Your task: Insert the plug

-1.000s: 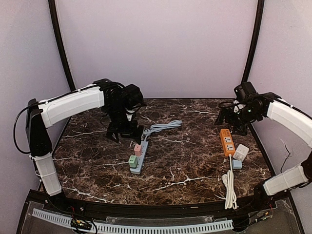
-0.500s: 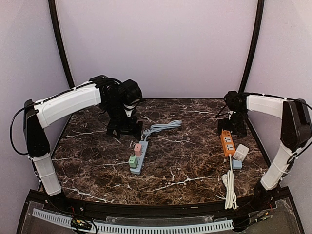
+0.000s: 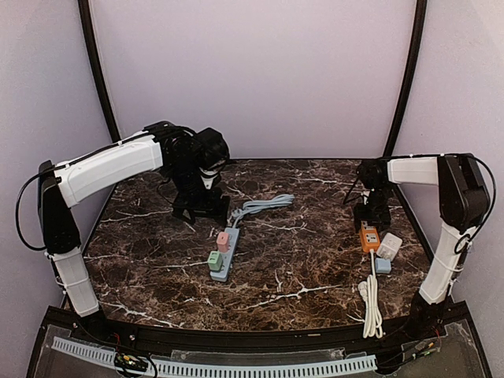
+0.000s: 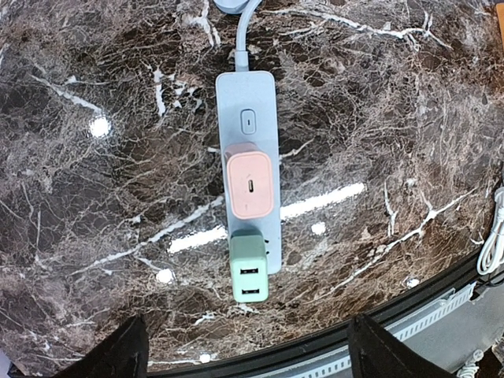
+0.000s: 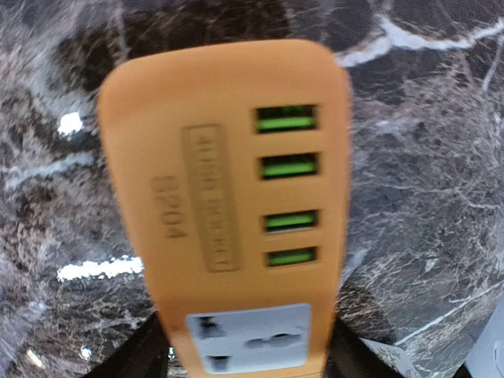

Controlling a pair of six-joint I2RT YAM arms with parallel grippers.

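Revealing green ports (image 5: 287,167) unseen overhead, wrist view leaves right pincer's (image 5: 248,350) hold on orange strip (image 5: 228,197) unclear.

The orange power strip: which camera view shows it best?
The right wrist view: the orange power strip fills the frame, four green ports and one socket visible. The top external view shows it small, partly under the right gripper. The left wrist view misses it.
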